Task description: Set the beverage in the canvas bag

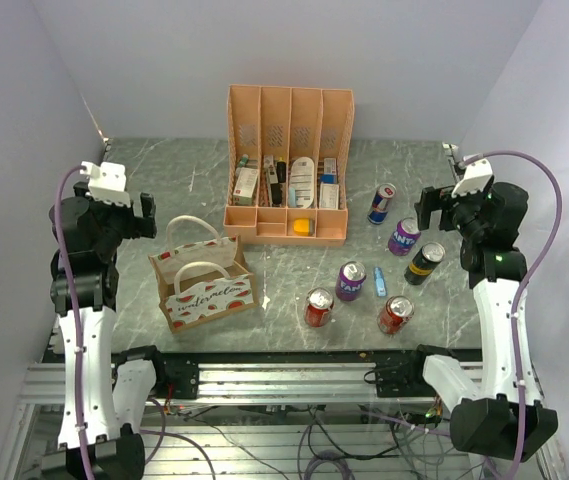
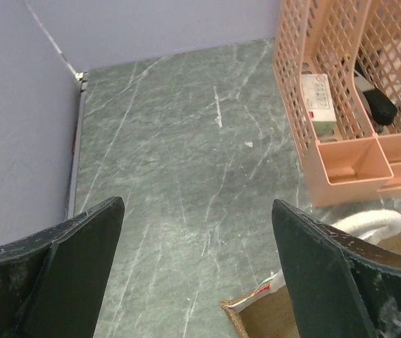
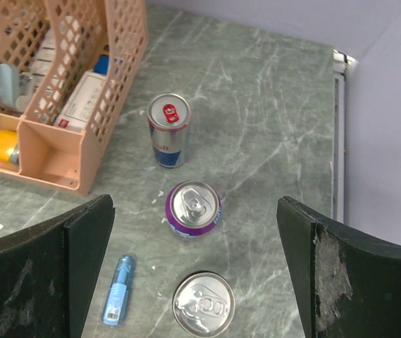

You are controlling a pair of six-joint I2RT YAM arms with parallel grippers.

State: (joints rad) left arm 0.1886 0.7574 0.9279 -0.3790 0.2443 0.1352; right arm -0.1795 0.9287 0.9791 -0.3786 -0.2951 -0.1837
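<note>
The small boxy tan canvas bag (image 1: 204, 288), with two white loop handles and a red watermelon-slice print, is standing upright with its mouth open on the grey-green marbled surface (image 1: 154, 175). In the top view it is sitting at about 8 o'clock from the surface's middle.

The beverage cans are all standing upright outside the bag, well apart from it, between 3 and 5 o'clock. A blue-and-silver slim can (image 1: 381, 203) is standing farthest back. A purple can (image 1: 403, 236) is standing near it at its 5 o'clock, and a black-and-yellow can (image 1: 425, 263) is standing just beyond that, again toward 5 o'clock. A second purple can (image 1: 351, 281), a red can (image 1: 319, 307) and another red can (image 1: 396, 314) are standing nearer the arms. A small blue tube (image 1: 379, 282) is lying flat just beside the second purple can, at its 3 o'clock.

A tall peach plastic file organiser (image 1: 287, 120) is standing at 12 o'clock with small boxes in its slots and a yellow item (image 1: 304, 227) in its front tray.

The left end effector (image 1: 144, 215) is hovering at the bag's 10 o'clock, released, with its fingers spread wide and holding nothing. Its wrist view is showing bare surface between the fingers and a corner of the bag at the lower right.

The right end effector (image 1: 432, 208) is hovering at the 3 o'clock side of the cans, also released and holding nothing. Its wrist view is looking down on the blue-and-silver slim can, the purple can and the top of a third can.
</note>
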